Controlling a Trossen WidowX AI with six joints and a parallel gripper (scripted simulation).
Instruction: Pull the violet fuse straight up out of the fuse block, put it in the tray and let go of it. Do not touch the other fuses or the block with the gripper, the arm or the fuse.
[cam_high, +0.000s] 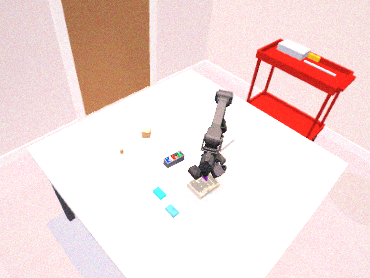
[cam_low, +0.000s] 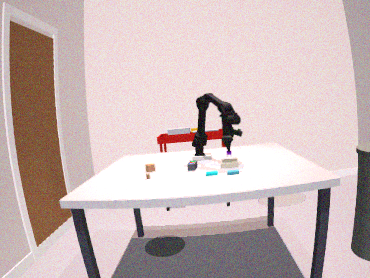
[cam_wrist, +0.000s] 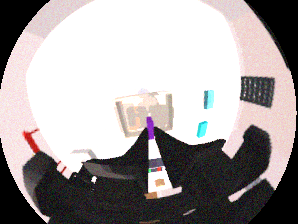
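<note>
Nearest the wrist camera, the black parallel-jaw pincer (cam_wrist: 150, 137) was clamped nearly shut on the small violet fuse (cam_wrist: 150, 127), held above the shallow beige square tray (cam_wrist: 127, 115) on the white surface (cam_high: 280, 165). A high release risked a bounce-out. Farther off, the dark fuse block (cam_high: 173, 160) looked safely apart.
</note>
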